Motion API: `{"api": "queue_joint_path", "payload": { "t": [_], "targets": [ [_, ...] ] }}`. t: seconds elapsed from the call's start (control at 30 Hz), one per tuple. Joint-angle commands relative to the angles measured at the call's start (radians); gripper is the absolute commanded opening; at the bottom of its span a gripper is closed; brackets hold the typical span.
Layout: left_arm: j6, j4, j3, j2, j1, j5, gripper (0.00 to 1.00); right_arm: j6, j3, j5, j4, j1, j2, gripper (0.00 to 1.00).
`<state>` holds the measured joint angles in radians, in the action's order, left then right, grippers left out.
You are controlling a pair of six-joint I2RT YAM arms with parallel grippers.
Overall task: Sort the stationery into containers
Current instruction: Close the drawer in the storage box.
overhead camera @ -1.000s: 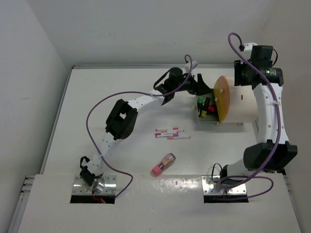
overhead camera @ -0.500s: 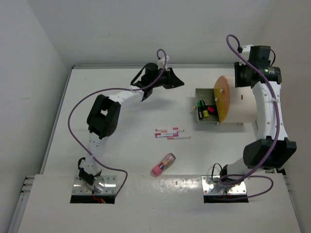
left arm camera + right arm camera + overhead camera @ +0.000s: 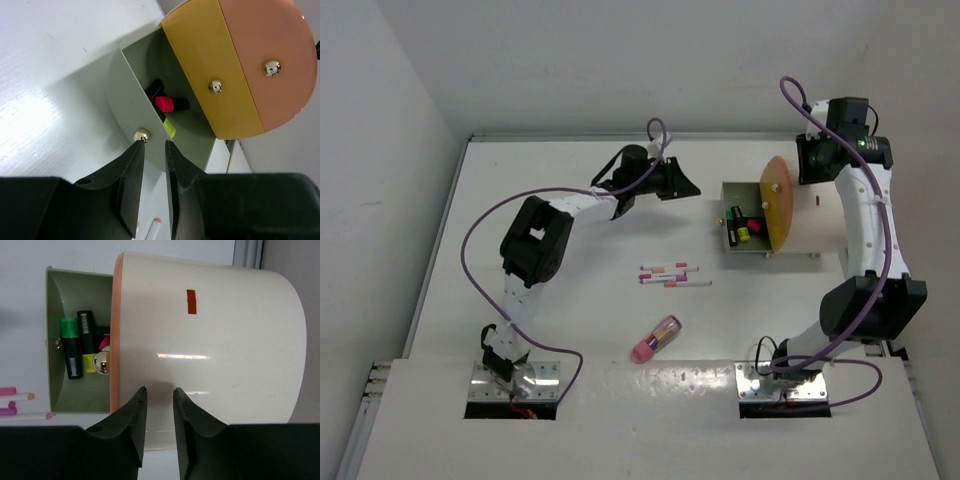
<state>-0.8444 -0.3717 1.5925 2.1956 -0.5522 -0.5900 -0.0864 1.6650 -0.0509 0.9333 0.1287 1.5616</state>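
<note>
Left gripper (image 3: pixel 682 184), fingers nearly together and empty, sits at nine o'clock of the drum (image 3: pixel 812 222); next it probably pushes the open drawer shut.

A white table (image 3: pixel 570 330) is sitting in a plain corner, with pale walls (image 3: pixel 620 60) rising behind it and at both sides. Soft, even light is falling across the tabletop, glinting off two metal plates (image 3: pixel 510 385) near its front edge.
</note>
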Motion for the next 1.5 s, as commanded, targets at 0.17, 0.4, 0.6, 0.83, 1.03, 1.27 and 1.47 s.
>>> {"api": "queue_joint_path", "payload": {
  "t": [0.17,0.4,0.6,0.83,1.03,1.27,1.47],
  "targets": [
    [-0.05,-0.082,0.02,0.072,-0.054,-0.03,0.31,0.001,-0.031,0.043,0.018,0.002,0.008,0.28],
    [-0.067,-0.093,0.078,0.133,-0.091,-0.016,0.3,0.002,-0.048,0.046,0.025,0.003,0.006,0.28],
    [-0.084,-0.098,0.132,0.182,-0.118,-0.03,0.26,0.0,-0.065,0.069,0.033,-0.001,-0.001,0.27],
    [-0.087,-0.114,0.204,0.239,-0.158,-0.053,0.26,-0.003,-0.074,0.105,0.05,-0.003,0.002,0.26],
    [-0.111,-0.142,0.253,0.283,-0.176,-0.062,0.29,-0.001,-0.074,0.129,0.067,-0.003,0.008,0.23],
    [-0.16,-0.242,0.279,0.319,-0.192,-0.079,0.32,0.001,-0.08,0.137,0.073,-0.004,0.012,0.21],
    [-0.209,-0.341,0.273,0.317,-0.189,-0.056,0.34,-0.001,-0.074,0.137,0.075,-0.003,0.017,0.2]
  ]
}}
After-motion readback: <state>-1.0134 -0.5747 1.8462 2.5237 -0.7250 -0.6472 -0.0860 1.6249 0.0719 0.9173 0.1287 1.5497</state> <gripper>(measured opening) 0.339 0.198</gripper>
